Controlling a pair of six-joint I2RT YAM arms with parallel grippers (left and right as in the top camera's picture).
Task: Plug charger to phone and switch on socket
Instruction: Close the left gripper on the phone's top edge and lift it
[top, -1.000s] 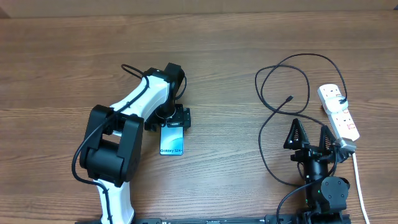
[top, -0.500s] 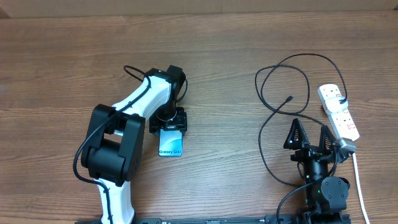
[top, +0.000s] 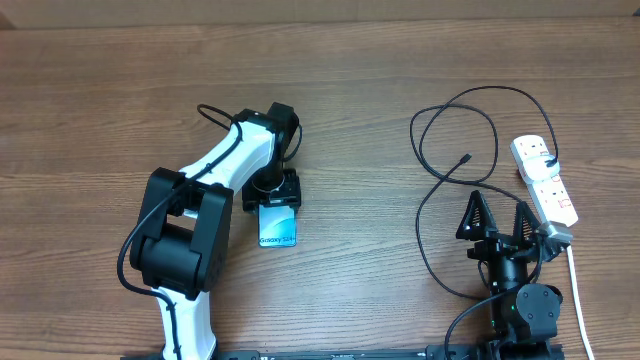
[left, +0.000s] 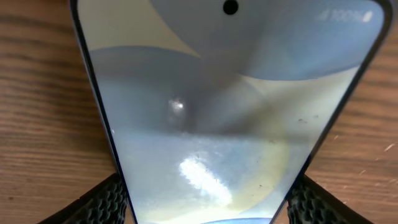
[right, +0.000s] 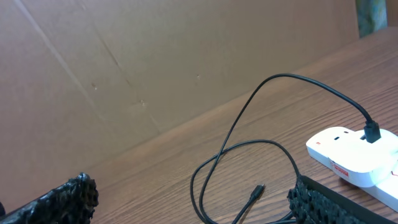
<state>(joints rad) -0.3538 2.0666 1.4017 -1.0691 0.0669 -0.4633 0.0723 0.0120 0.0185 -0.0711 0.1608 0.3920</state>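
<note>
- Left gripper (top: 272, 195) is clamped on one short end of the phone (top: 277, 228). In the wrist view its textured fingers (left: 102, 202) press against both long edges. The white-and-black arm reaches over the middle-left of the table.
- Right gripper (top: 498, 215) is spread wide and holds nothing, low on the right side. Its fingers (right: 62, 199) sit far apart at the bottom corners of its wrist view.
- Wooden table (top: 100, 100) carries everything, and a brown cardboard wall (right: 124, 62) rises behind it.
- Charger (top: 490, 89) lies in loose black loops on the right half, just beyond the right gripper and well apart from the phone.
- Socket (top: 545, 180) lies near the right edge, with the charger's black plug (right: 372, 130) in the white adapter on it and a white cord (top: 577, 290) trailing toward the near edge.
- Phone screen shows pale blue with "Galaxy S24+" on it. Whether the phone rests on the wood or is lifted, I cannot tell.
- Connector tip (top: 466, 158) lies free on the table inside the loops, between the two right fingers' line of sight.
</note>
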